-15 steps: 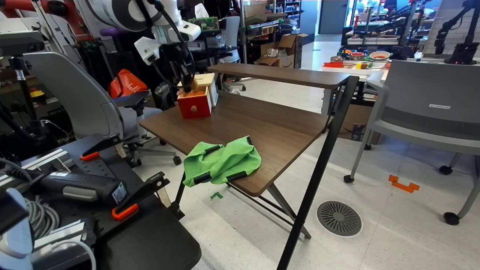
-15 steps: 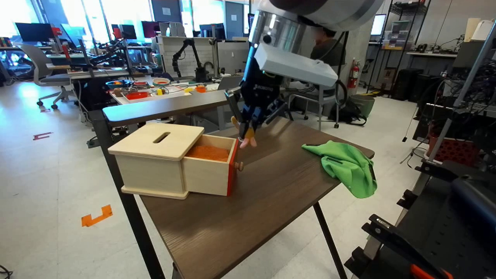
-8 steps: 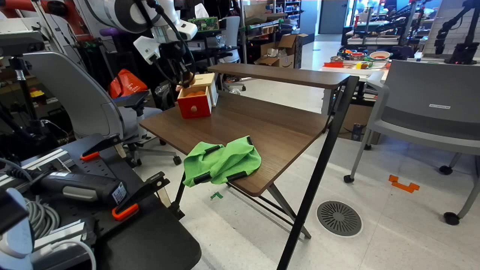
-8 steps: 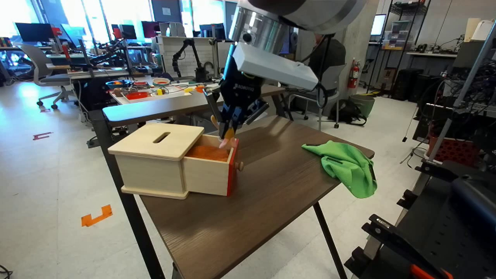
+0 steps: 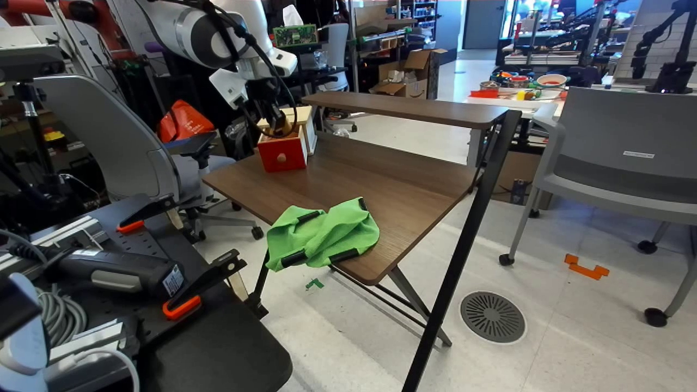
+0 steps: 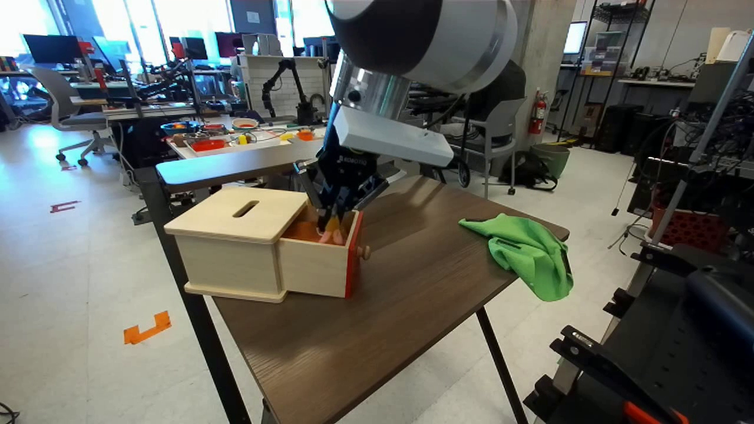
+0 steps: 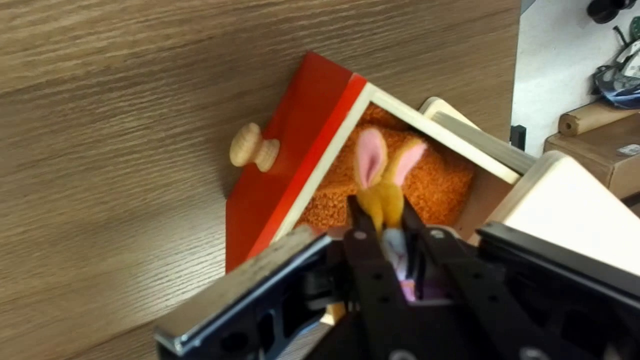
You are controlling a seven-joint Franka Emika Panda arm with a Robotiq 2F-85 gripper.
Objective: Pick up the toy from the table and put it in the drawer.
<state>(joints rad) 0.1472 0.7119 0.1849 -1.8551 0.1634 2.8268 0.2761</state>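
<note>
It's a mustard-tan toy bunny (image 7: 382,197), pink inside the ears, with something pale blue further along the body. The gripper (image 7: 380,204) has it pinched upside down, fingers nearly together, ears poking past the tips into the open red-fronted drawer (image 7: 295,145), over orange fabric (image 7: 442,182).

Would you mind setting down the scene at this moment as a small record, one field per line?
Gripper: closed on the toy, at the mouth of the open drawer
Toy pose: rabbit ears pointing down into the drawer; contact with the lining cannot be told
Drawer build: red front, round wooden knob, orange lining inside
Wooden box: holds the pulled-out drawer; slot in its lid
Green cloth: hanging partly over the edge of the table
Task status: toy not yet released
</note>
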